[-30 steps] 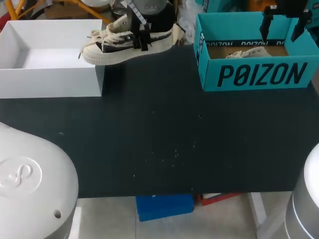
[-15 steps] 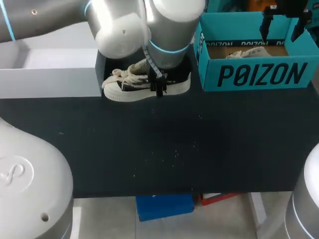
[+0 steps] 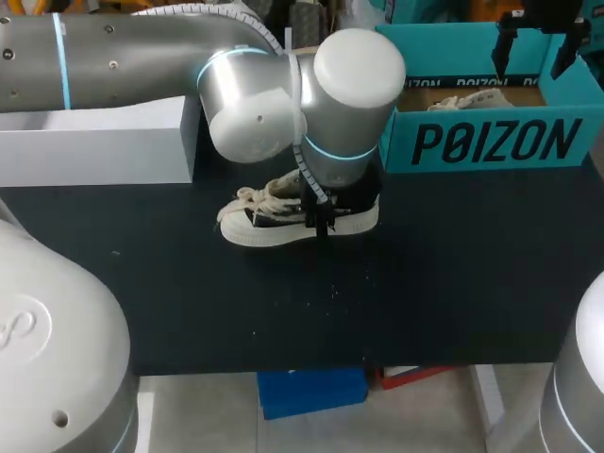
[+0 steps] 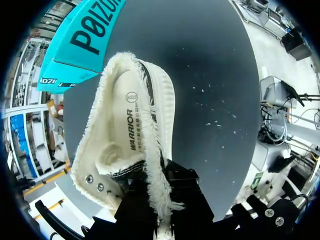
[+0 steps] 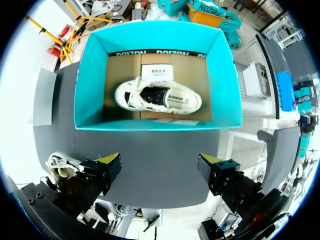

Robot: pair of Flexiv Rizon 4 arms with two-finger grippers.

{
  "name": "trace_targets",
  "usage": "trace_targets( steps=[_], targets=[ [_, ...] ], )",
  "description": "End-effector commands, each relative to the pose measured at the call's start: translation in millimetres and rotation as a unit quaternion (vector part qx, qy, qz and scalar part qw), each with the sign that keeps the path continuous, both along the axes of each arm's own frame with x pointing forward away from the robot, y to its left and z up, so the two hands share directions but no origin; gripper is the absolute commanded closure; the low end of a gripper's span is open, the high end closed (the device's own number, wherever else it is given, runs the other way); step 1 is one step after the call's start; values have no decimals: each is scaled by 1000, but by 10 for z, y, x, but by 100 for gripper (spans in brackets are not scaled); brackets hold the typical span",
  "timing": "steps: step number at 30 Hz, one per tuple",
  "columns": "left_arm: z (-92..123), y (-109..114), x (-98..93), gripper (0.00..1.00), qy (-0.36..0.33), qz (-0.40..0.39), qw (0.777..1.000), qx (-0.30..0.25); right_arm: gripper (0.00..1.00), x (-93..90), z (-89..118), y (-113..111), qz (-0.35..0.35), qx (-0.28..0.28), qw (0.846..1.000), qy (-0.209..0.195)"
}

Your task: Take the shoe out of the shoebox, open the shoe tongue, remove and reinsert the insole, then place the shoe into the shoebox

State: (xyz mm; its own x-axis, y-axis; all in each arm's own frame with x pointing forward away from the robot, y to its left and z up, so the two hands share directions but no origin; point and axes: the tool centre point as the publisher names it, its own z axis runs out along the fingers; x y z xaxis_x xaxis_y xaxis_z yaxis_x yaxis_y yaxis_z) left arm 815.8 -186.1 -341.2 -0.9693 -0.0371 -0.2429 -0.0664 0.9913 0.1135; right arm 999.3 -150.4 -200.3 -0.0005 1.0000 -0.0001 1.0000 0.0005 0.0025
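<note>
Since the earlier frames the cream shoe [image 3: 297,215] has been carried by the left arm from the far edge, beside the white box [image 3: 94,151], toward the middle of the dark table [image 3: 425,283]. The right arm has not been moved. The shoe is gripped at its collar by the left gripper [image 4: 161,187], with one black finger inside the opening and one outside, closed on the frayed side wall. Its toe is pointed left. Whether the sole touches the table cannot be told.

This grip is partly hidden by the arm in the head view and is shown better by the left wrist view, which alone shows the insole. The teal shoebox [image 3: 491,142] is set at the far right. The right gripper [image 5: 161,162] is held over it, fingers spread wide with nothing between them. A second shoe [image 5: 157,96] on the box floor is seen whole only in the right wrist view.
</note>
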Motion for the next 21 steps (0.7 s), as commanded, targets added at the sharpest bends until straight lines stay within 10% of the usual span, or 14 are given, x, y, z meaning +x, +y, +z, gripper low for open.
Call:
trace_targets(
  steps=[1, 14, 15, 16, 17, 21],
  targets=[
    [-213, -48, -95, 100, -3, -9, 1000, 10, 0, 2, 2, 1, 0, 0, 1000, 0],
    [-631, 51, -229, 100, 14, -12, 999, 28, 0, 2, 2, 1, 0, 0, 1000, 0],
    [-644, 52, -234, 91, 16, -15, 999, 29, 0, 2, 2, 1, 0, 0, 1000, 0],
    [-646, 52, -235, 13, 18, -18, 999, 27, 0, 2, 2, 1, 0, 0, 1000, 0],
    [-648, 52, -236, 0, 19, -20, 999, 25, 0, 2, 2, 1, 0, 0, 1000, 0],
    [-508, 33, -263, 0, 25, -39, 999, 2, 0, 2, 2, 1, 0, 0, 1000, 0]
  ],
)
